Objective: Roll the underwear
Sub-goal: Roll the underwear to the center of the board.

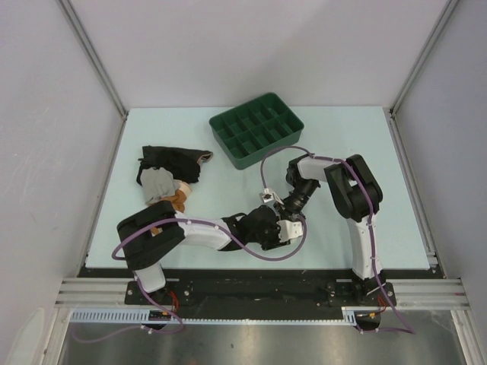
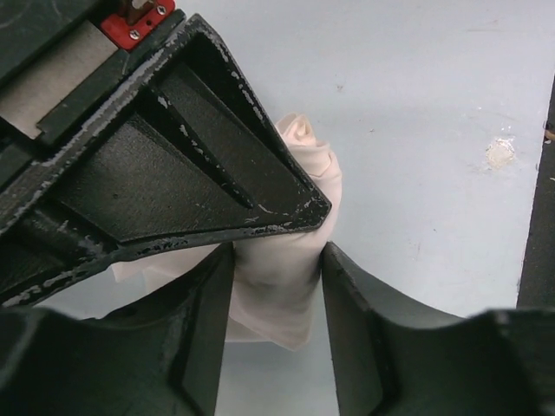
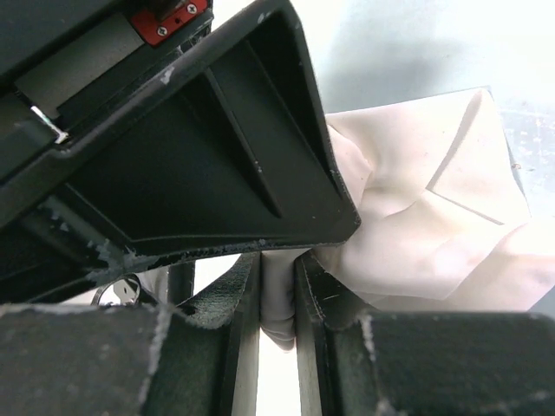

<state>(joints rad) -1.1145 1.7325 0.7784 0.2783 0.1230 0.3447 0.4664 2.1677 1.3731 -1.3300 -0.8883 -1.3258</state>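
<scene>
The underwear (image 3: 425,225) lies bunched on the near middle of the table (image 1: 358,144), where both arms meet. The left gripper (image 2: 277,260) is closing around a thick fold of it. The right gripper (image 3: 277,290) is almost fully closed, pinching a thin edge. The green tray (image 1: 257,131) stands at the far side, and the black garment (image 1: 171,161) lies to the left.

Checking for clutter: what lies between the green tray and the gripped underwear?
Only bare table, crossed by the right arm's wrist and purple cable, as the top view shows.
</scene>
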